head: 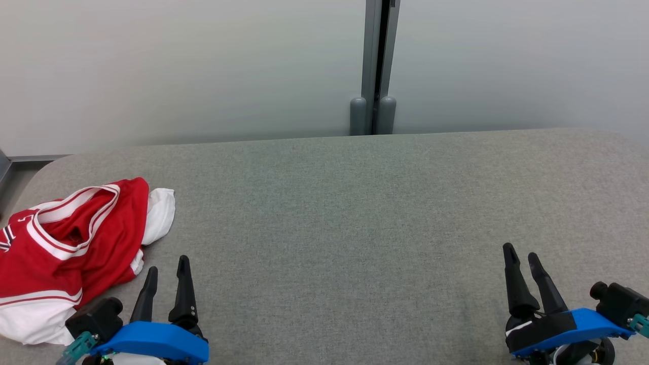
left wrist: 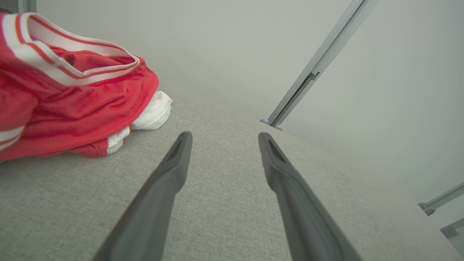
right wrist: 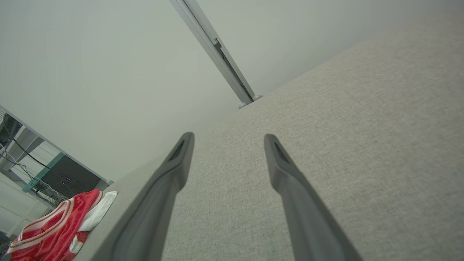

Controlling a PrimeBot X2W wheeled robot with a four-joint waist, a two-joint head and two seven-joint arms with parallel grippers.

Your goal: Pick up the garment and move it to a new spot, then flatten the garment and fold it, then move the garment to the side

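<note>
The garment is a red jersey with white trim and white sleeves, lying crumpled at the left end of the grey fabric table. In the left wrist view the garment bulks up at the upper left, and in the right wrist view the garment is a small heap at the lower left. My left gripper rests just right of the garment's near edge, open and empty, as its own view shows. Far to the right my right gripper stands open and empty over bare cloth.
A pale partition wall with a grey vertical post runs behind the table's far edge. Past the table's left end, the right wrist view shows dark equipment with cables. The table's left corner is rounded.
</note>
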